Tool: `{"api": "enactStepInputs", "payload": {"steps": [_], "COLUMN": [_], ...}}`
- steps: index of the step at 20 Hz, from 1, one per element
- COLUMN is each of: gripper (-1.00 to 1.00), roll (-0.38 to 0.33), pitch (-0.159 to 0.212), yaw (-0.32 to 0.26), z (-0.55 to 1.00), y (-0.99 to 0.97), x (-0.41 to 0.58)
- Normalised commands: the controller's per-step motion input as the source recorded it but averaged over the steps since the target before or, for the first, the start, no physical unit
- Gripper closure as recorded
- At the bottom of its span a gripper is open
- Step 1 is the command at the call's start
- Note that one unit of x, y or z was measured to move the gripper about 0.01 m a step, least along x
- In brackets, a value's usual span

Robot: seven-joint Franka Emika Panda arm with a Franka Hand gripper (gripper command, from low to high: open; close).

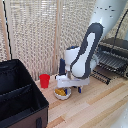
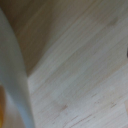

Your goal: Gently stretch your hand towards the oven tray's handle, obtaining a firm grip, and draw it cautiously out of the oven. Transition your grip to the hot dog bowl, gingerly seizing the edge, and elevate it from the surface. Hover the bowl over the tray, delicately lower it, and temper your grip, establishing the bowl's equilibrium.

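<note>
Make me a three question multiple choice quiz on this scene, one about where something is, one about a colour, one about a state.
1. Where is the bowl?
A. on the rack
B. on the wooden table, under the arm's wrist
C. inside the black case

2. What colour is the cup?
A. red
B. green
C. white

3. How does the rack stand?
A. shut inside the oven
B. lying on the floor
C. pulled out in front of the oven

Answers:
1 B, the bowl sits on the table right below the gripper.
2 A, the cup beside the black case is plainly red.
3 C, the rack's bars stick out ahead of the oven, with nothing on them.
</note>
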Motion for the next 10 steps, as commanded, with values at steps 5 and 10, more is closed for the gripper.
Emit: {"api": "enactStepInputs", "payload": {"steps": [5,10], "gripper": [1.0,1.0], "roll": [0.0,0.0], "pitch": [-0.013,-0.024], "yaw": [0.033,-0.026], "z": [0.0,0.0], "y": [0.0,0.07], "x": [0.085,0.03]}}
